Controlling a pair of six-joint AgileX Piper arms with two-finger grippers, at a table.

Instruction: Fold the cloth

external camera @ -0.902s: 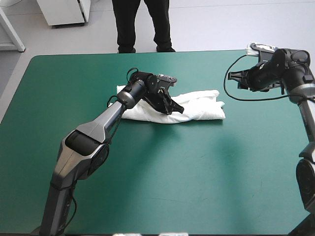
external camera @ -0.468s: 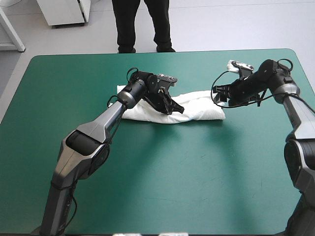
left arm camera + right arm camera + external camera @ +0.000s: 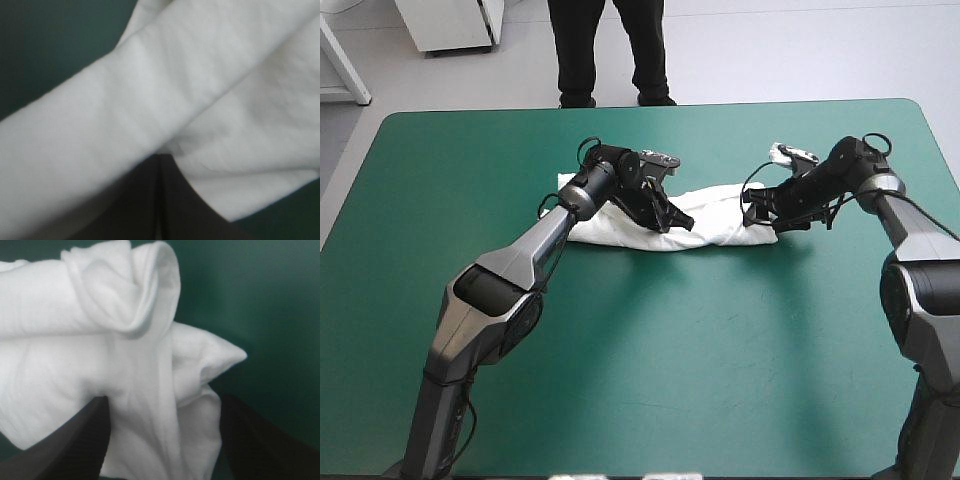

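Teal-green table [image 3: 620, 350]: 1 T-shirt [image 3: 725, 228], bundled; 2 grippers. L gripper [image 3: 672, 222] pinches its middle, R gripper [image 3: 754, 213] spread round its end.

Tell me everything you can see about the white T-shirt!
The T-shirt is white, soft-looking cloth, folded into a long wrinkled bundle lying flat on the teal-green table, toward its far side. The left end effector is shut on its middle; the right end effector stands open around its rolled right end.
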